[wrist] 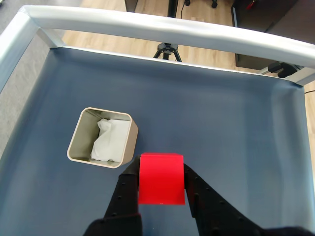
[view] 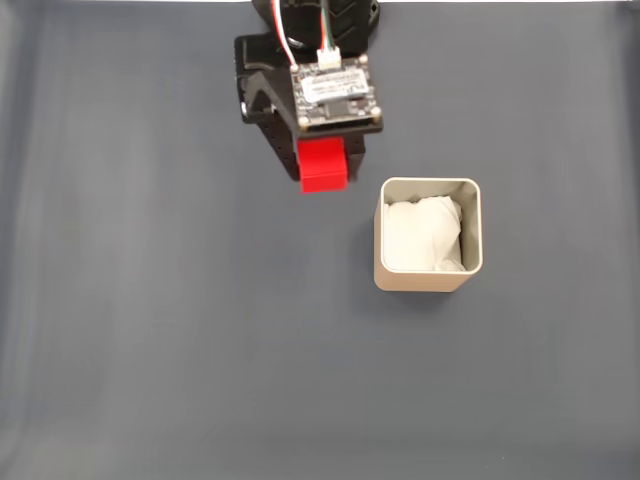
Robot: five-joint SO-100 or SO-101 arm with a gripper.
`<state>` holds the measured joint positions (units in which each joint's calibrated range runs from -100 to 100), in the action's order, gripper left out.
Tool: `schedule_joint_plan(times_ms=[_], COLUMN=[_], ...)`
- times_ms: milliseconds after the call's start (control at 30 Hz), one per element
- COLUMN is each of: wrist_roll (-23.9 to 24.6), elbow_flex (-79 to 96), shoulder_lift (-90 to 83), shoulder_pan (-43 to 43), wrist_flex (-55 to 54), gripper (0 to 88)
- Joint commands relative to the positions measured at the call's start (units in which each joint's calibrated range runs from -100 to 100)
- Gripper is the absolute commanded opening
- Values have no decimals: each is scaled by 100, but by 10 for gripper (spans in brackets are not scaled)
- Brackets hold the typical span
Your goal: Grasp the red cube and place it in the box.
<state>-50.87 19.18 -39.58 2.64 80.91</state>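
Dark grey matte worktop point(view: 150, 330) carries the beige square box point(wrist: 75, 146), white paper inside. Just beside it, the black tool point(wrist: 160, 173) grips the small red cube point(wrist: 161, 178); its fingers are partly hidden.

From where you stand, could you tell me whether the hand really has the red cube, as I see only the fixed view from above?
Observer: Yes. In the wrist view the red cube sits squeezed between the two black fingers of the hand.
Operator: Thank you. Is anything beyond the mat?
Observer: A metal rail edges it, with wooden floor behind.
Operator: And the box?
Observer: The box shows its inner wall, with white paper inside.
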Motion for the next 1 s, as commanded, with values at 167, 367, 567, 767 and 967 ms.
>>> schedule_joint_plan(times_ms=[167, 367, 567, 767, 967], wrist_roll=[-5, -59, -132, -210, -239], elbow_flex=[-480, -490, -490, -398, -216], shoulder_lift=[-127, -66, 108, 265, 404], shoulder_pan=[-660, -973, -1151, -1279, -1315], wrist_flex=[-154, -277, -498, -834, -1161], gripper=[3, 3, 3, 3, 3])
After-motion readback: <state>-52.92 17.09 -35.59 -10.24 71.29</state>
